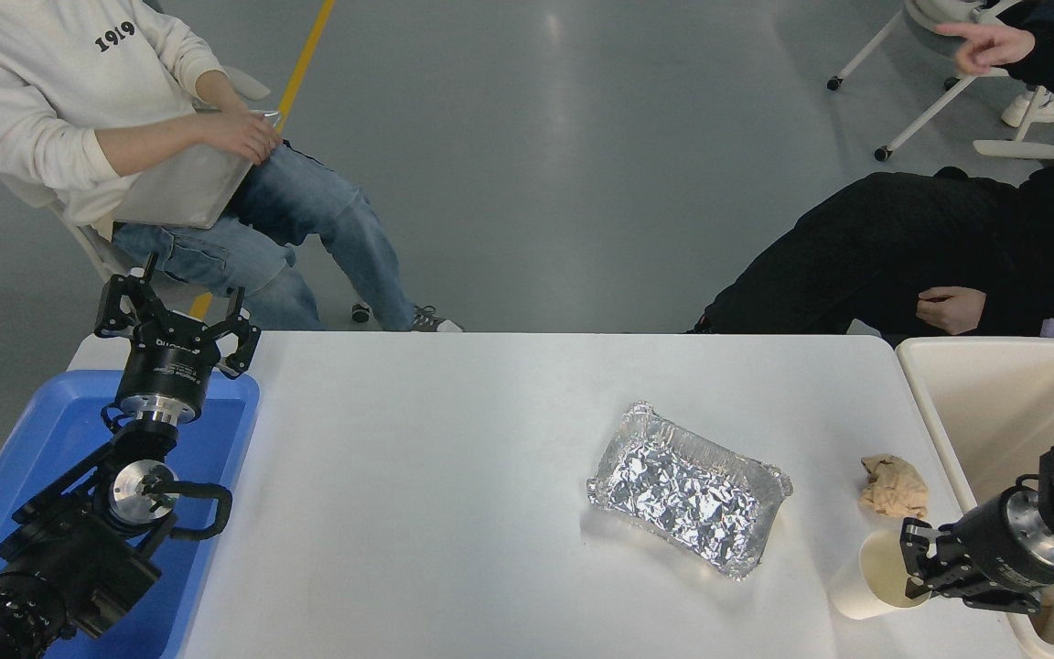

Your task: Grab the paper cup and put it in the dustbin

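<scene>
- Your right gripper pinches the paper cup at its rim — cup upright, near the surface's right edge, beside the dustbin.
- Your left gripper is spread above the blue tray.

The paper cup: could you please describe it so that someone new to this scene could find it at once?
On the white table, look to the near right corner, beside the cream dustbin. There the right gripper is clamped on the rim of the paper cup. It is smooth, cream-white and tapered, unlike the crumpled tan paper wad and the crinkled foil tray.
</scene>
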Available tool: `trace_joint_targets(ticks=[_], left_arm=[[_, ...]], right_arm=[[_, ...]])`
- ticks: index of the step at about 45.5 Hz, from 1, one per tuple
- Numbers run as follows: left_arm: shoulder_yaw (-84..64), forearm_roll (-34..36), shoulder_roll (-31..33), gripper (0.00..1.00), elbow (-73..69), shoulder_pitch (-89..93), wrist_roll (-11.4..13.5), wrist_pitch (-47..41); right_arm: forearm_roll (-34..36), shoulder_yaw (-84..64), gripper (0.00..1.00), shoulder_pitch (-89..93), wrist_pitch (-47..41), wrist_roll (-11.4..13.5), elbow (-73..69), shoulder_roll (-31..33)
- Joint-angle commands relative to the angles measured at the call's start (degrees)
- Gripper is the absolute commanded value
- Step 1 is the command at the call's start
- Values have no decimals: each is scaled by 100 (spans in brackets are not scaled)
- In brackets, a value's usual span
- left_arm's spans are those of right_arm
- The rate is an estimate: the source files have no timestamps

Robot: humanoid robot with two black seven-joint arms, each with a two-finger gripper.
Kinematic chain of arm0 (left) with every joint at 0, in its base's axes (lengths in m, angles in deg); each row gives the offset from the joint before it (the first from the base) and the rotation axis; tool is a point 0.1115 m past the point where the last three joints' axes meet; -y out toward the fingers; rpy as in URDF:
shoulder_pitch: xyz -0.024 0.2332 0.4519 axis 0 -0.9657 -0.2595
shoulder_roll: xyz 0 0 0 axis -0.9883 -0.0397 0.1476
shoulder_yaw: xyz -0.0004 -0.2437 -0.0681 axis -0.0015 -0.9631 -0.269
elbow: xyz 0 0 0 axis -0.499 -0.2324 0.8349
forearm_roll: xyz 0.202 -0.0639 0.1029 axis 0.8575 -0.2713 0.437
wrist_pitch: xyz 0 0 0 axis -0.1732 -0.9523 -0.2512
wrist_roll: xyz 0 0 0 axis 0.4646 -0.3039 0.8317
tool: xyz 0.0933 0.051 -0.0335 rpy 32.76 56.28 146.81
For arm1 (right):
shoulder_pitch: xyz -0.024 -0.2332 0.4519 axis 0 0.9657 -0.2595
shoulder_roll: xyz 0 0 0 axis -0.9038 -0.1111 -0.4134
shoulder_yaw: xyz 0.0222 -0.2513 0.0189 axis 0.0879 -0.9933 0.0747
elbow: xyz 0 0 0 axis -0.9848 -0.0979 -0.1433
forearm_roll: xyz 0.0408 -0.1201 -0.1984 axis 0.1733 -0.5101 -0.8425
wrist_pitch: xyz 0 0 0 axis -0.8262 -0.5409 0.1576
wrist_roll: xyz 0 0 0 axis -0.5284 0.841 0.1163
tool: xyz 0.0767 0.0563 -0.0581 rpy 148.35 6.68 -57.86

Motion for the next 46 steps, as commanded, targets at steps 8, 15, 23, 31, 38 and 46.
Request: trace_joint_targets(ticks=[8, 15, 23, 31, 38, 46], left_arm=[[8, 1, 0, 99, 0, 0, -9, 2], [0, 1, 0, 99, 0, 0, -9, 2], [0, 1, 0, 99, 0, 0, -9, 2], [8, 1, 0, 99, 0, 0, -9, 2], [8, 1, 0, 99, 0, 0, -9, 2], [8, 1, 0, 99, 0, 0, -9, 2]], right_arm=[[38, -551, 0, -2127, -1797, 0, -58, 195], [38, -770, 0, -3067, -1797, 0, -67, 142], [46, -990, 0, -4035, -1797, -9, -129, 37], [187, -1025, 0, -4440, -1797, -9, -190, 46], [240, -1306, 0, -4984, -1797, -9, -313, -7], [249, -1667, 0, -5600, -1797, -27, -313, -183]])
